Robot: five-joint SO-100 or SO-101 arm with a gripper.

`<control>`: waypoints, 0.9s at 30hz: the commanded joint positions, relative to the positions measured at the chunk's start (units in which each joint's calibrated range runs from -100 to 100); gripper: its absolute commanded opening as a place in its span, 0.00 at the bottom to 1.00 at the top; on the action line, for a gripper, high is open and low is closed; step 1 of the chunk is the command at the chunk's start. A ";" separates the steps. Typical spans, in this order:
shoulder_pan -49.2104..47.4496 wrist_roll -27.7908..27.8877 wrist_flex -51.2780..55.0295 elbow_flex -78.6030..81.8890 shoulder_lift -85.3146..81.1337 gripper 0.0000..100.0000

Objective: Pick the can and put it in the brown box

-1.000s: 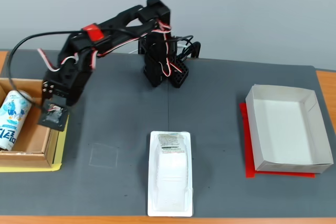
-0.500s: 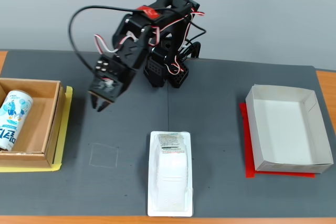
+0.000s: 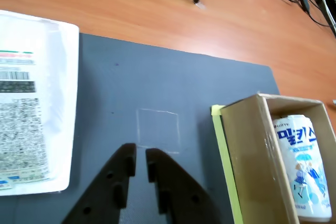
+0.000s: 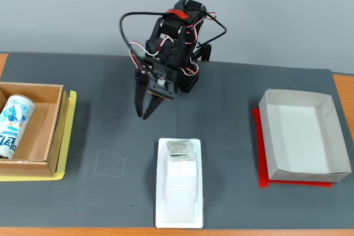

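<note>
The can, white with blue print, lies on its side inside the brown box at the left edge of the fixed view. My gripper hangs above the dark mat near the middle, well to the right of the box in that view. Its black fingers are together and hold nothing. In the wrist view the gripper enters from the bottom with only a thin slit between the fingertips, which point at a faint chalk square.
A white flat tray package lies at the mat's front centre. A white paper box sits on a red sheet at the right. The arm's base stands at the back centre. A yellow sheet lies under the brown box.
The arm has swung from over the brown box's right wall to the middle of the mat. The gripper has stayed shut. The can stays lying in the box.
</note>
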 commanded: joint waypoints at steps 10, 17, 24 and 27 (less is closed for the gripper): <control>-12.73 -0.22 -0.65 12.64 -14.01 0.02; -16.95 -0.22 -0.65 25.13 -25.27 0.02; -17.12 -0.22 0.05 32.91 -25.61 0.02; -16.71 -1.94 2.56 32.73 -25.61 0.02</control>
